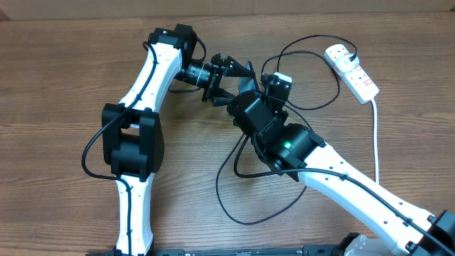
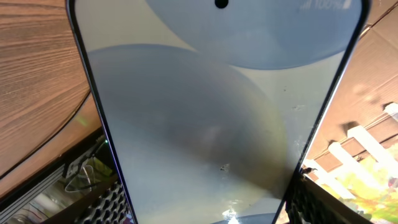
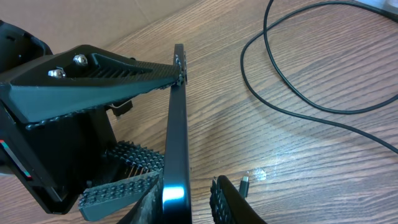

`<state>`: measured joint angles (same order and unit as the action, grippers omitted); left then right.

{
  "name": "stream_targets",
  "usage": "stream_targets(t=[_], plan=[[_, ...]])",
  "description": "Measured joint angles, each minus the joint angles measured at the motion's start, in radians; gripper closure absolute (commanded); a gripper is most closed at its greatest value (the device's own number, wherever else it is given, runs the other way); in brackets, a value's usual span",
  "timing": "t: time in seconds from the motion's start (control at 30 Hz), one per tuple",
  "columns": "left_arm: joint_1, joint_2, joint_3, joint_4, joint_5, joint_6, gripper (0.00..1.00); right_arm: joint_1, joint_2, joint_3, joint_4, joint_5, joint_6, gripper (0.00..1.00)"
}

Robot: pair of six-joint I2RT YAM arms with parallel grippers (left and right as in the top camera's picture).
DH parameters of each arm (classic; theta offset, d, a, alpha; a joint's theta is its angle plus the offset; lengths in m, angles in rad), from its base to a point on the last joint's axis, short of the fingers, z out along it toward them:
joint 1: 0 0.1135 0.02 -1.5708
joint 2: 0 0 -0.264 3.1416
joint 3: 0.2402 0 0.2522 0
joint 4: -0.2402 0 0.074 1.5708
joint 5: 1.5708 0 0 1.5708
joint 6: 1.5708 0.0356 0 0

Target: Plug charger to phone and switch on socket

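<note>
My left gripper (image 1: 233, 75) is shut on the phone (image 2: 211, 112) and holds it on edge above the table. In the left wrist view the phone's pale screen fills the frame between the fingers (image 2: 205, 208). In the right wrist view the phone (image 3: 178, 118) shows edge-on. My right gripper (image 3: 186, 204) is open with that edge between its fingers and a gap on the right side. The charger's connector tip (image 3: 244, 185) lies on the table just right of the right finger. Its black cable (image 1: 242, 213) loops across the table to the socket (image 1: 353, 70) at the far right.
The socket's thick white lead (image 1: 376, 135) runs down the right side. Black cable loops (image 3: 280, 93) lie on the wood beyond the right gripper. The two arms (image 1: 135, 135) meet near the table's far middle, close together.
</note>
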<state>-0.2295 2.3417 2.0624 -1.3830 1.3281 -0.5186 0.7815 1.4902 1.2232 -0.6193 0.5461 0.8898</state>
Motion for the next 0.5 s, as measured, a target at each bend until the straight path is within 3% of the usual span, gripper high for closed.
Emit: stream_targets(t=[0.2,0.5], plan=[[0.000,0.000,0.000,0.003,0.000,0.000,0.34,0.000,0.000,0.000,0.002,0.000,-0.001,0.84],[0.000,0.000,0.000,0.003,0.000,-0.003,0.34,0.000,0.000,0.000,0.008,-0.005,0.000,0.84]])
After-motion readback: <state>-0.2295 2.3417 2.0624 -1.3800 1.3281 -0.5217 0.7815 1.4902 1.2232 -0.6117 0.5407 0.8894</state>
